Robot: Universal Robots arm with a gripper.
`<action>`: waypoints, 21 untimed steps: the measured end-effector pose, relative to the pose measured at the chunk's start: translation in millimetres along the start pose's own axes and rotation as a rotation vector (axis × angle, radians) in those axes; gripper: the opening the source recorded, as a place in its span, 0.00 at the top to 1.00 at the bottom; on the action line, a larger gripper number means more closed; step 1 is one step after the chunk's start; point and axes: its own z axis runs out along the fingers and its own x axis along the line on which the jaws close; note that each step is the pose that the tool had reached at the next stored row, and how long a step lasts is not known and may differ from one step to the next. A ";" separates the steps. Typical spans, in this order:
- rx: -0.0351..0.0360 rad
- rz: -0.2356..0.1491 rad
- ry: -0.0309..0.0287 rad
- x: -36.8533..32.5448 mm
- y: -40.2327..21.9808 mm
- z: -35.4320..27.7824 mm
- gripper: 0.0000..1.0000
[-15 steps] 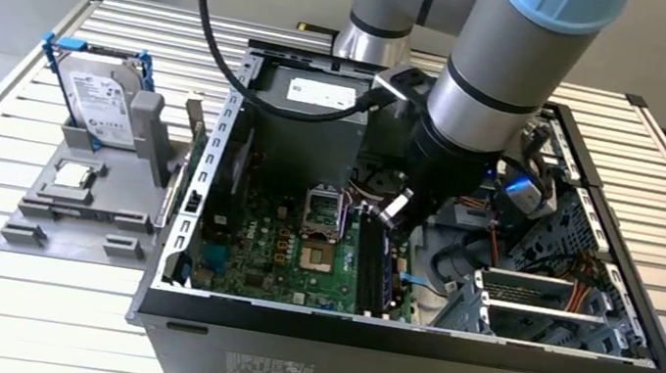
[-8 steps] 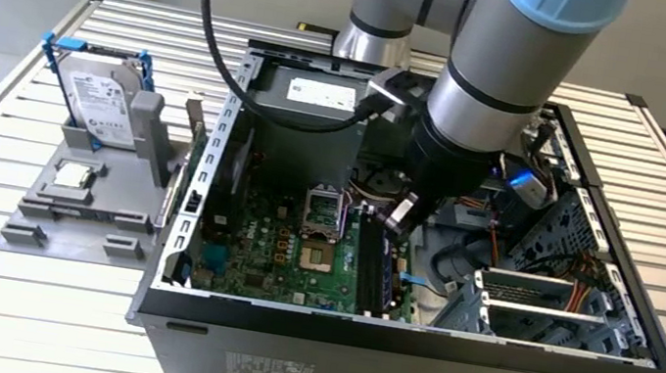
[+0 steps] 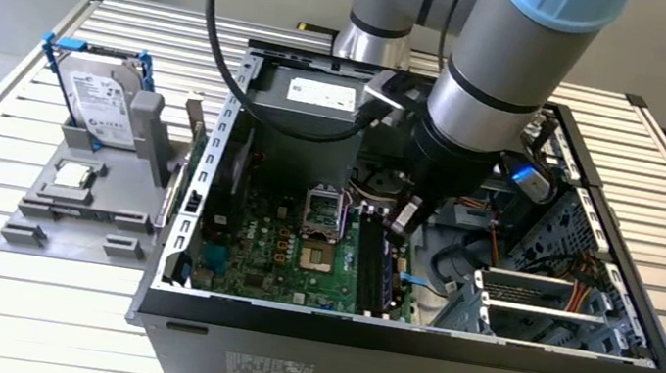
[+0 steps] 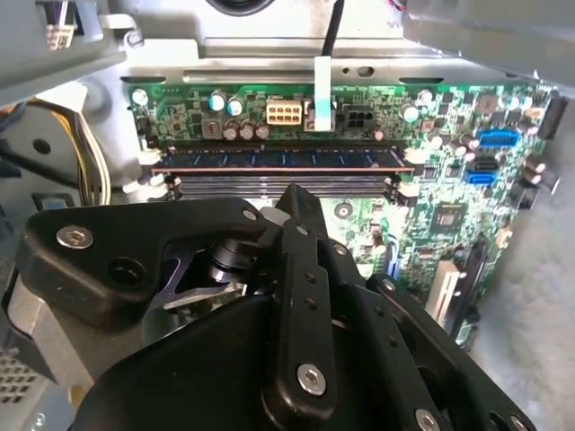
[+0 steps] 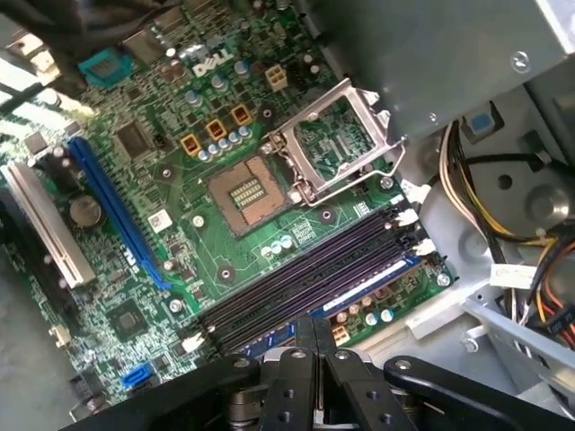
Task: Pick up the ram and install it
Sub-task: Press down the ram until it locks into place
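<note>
The ram (image 4: 278,160) is a dark blue stick with black chips. It sits upright in the slot of the motherboard (image 5: 135,206) nearest the board's edge, with white latches at both ends. In the first wrist view its pale top edge (image 5: 368,289) runs beside the empty black slots (image 5: 305,269). My gripper (image 3: 404,225) is inside the open computer case (image 3: 416,342), just above the slots. Its black fingers (image 5: 301,359) are pressed together with nothing between them. The fingertip (image 4: 296,199) is over the empty slots next to the ram.
An empty processor socket (image 5: 247,190) with its metal lid (image 5: 337,135) raised lies beside the slots. Cable bundles (image 5: 485,206) and a drive cage (image 3: 540,307) crowd the case. Outside, a hard drive in a blue bracket (image 3: 95,102) and a processor chip (image 3: 73,174) sit on a grey holder (image 3: 35,236).
</note>
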 end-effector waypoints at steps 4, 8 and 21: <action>0.0004 -0.055 0.0015 0.0 0.0 0.0 1.00; 0.0008 -0.106 0.0026 -0.1 -0.1 0.0 1.00; -0.0100 -0.271 -0.0173 -0.1 -0.1 0.1 1.00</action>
